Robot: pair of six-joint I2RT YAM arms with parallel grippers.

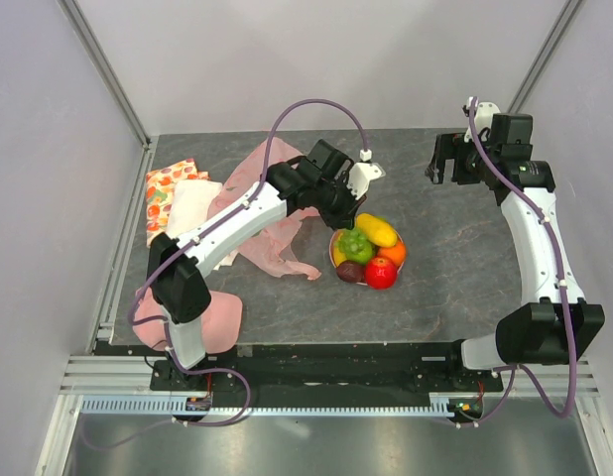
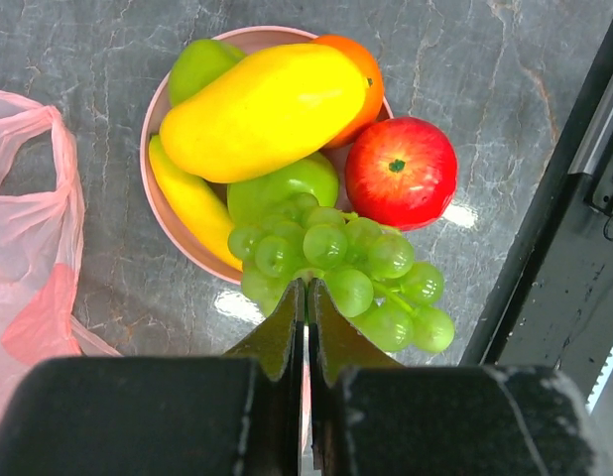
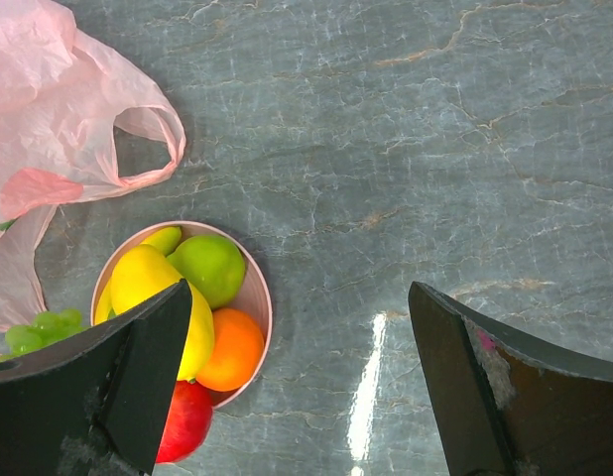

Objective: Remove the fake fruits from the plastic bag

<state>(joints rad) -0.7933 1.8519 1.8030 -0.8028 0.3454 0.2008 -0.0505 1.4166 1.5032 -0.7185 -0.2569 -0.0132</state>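
Left wrist view: left gripper (image 2: 306, 288) is seen shut at the grapes (image 2: 336, 263), arm stretched forward, fake fruits (image 2: 262, 109) are piled on the plate (image 2: 146, 149) beside the plastic bag (image 2: 29, 228), right gripper (image 3: 299, 296) is held open.

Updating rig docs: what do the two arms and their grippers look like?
Both the left arm and the right arm have white links, black joint housings and a lilac cable looping along them. The left gripper and the right gripper have black, wedge-shaped fingers that taper to the tips.
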